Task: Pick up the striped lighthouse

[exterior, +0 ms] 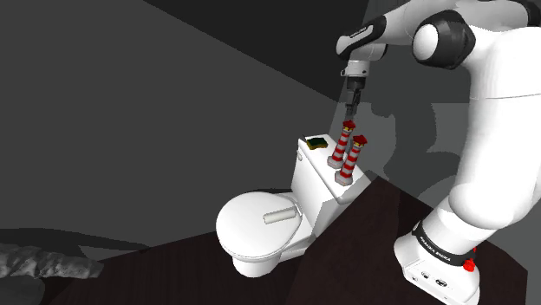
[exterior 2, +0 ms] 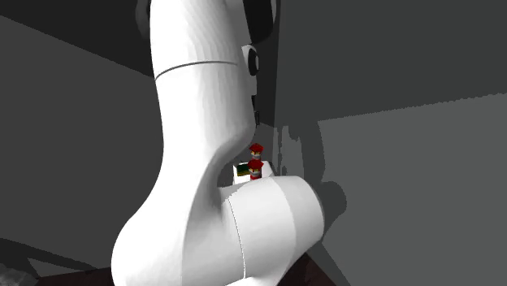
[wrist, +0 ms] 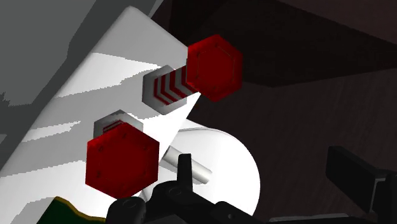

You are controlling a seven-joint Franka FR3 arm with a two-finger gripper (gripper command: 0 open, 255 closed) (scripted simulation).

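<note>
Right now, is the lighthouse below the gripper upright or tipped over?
Upright. The striped lighthouse stands on its base on the toilet tank, red cap up, beside a second lighthouse.

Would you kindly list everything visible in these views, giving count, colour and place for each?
lighthouses: two, red and white stripes with red tops, upright side by side on the toilet tank's lid
block: one, green on top with yellow beneath, on the tank's lid, at the shoulder view's left of the lighthouses
toilet: one, white, lid shut, against the grey wall
cylinder: one, pale grey, lying on the toilet's lid
lump: one, grey, rumpled, shoulder view's lower left
floor: dark brown, under the toilet
arm: one, white with dark joints, shoulder view's right
tool: one, black, open, above the lighthouses
</note>
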